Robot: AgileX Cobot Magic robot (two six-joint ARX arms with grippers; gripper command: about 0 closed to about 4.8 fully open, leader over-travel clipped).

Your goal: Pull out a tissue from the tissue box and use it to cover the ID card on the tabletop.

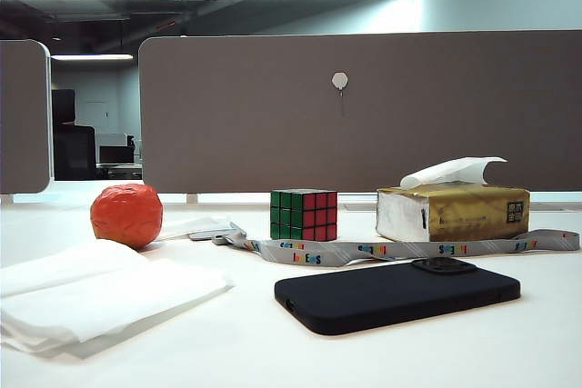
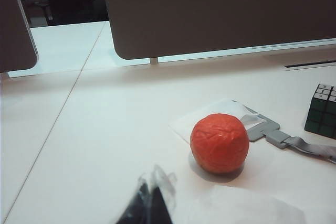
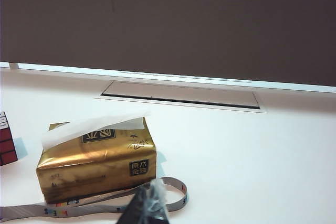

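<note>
We see the left end effector [image 2: 149, 203] only at the edge of its wrist view, over the white bench [image 2: 105, 129]. Its dark, film-wrapped fingers meet at their tips and hold nothing. Beyond it sits an orange ball [image 2: 219, 142], and behind the ball lies the ID card [image 2: 210, 116], a grey-edged card mostly covered by a white tissue. The card's clip joins a grey lanyard [image 2: 307, 148] that runs off toward the puzzle cube [image 2: 321, 111].

The right end effector [image 3: 149, 203] likewise shows only its tips, pressed together and empty, just above the lanyard's loop. The tissue box [image 3: 97, 161] lies just beyond it, gold with small dark labels carrying characters we cannot read. In the exterior view the box [image 1: 453, 213] has its long axis across the picture, and the tissue [image 1: 452, 171] stands out of its top, leaning toward the right.

In that view the lanyard [image 1: 400, 250] stretches in front of the box and cube [image 1: 304, 214]; its coloured letters are too small to read. A black phone [image 1: 397, 294] lies nearer the camera, long axis roughly across the view, and a pile of white paper sheets [image 1: 100, 297] lies at the left.
</note>
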